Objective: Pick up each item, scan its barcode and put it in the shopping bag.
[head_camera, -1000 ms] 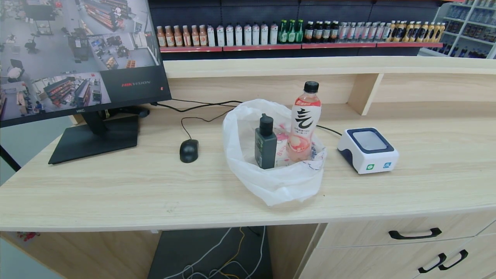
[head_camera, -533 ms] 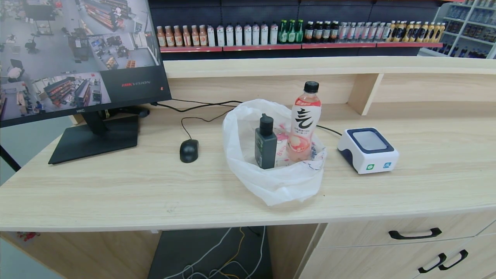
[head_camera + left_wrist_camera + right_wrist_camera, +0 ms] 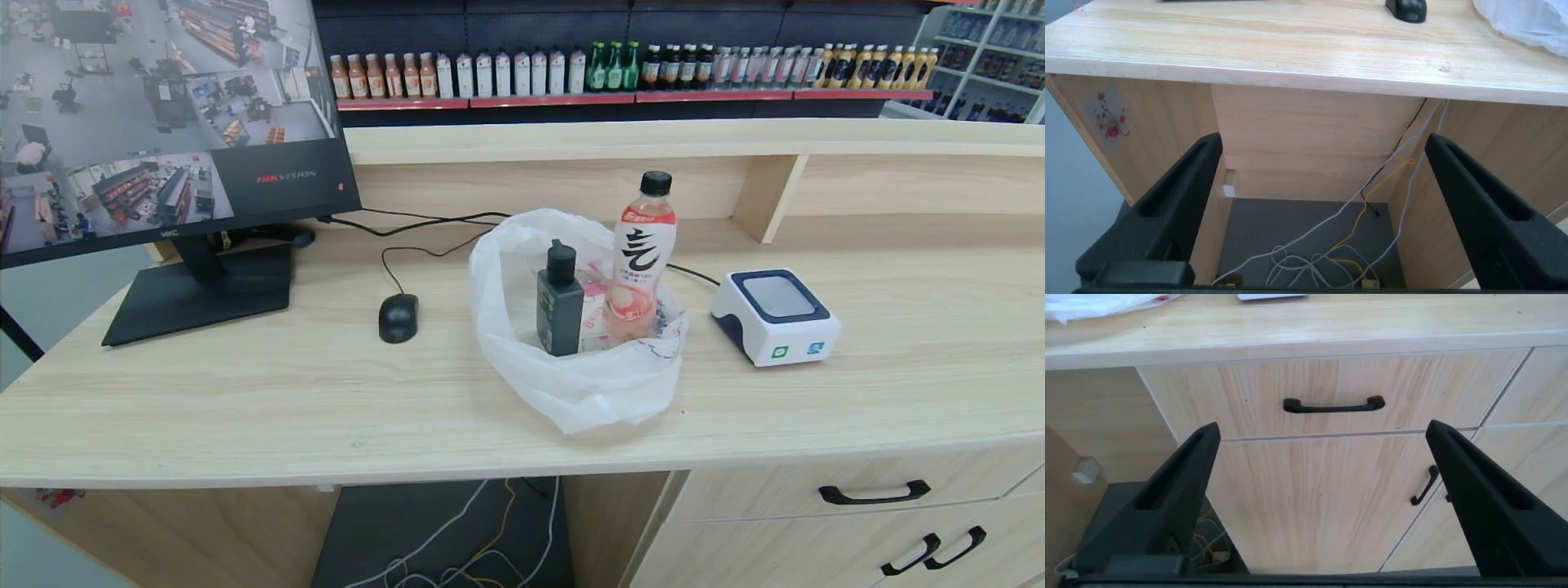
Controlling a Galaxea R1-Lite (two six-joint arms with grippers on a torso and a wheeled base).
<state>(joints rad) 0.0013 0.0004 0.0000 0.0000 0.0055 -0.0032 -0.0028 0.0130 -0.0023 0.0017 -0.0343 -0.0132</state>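
Shopping bag (image 3: 571,384) sits mid-frame in head view w/ dark bottle (image 3: 560,306) & pink drink bottle (image 3: 641,261) upright inside, scanner (image 3: 775,314) just right of it. Left gripper (image 3: 1323,147) & right gripper (image 3: 1323,434) hang in front of the countertop, jaws wide apart, holding nothing. Bagging looks done, imo; you'd raise an arm only for another item.

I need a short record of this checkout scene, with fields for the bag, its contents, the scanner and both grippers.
bag: white shopping bag, open, on the counter
in bag: dark bottle and pink drink bottle, both upright
scanner: on the counter, right of the bag, apart from it
left gripper: open, empty, in front of the counter
right gripper: open, empty, facing the drawer
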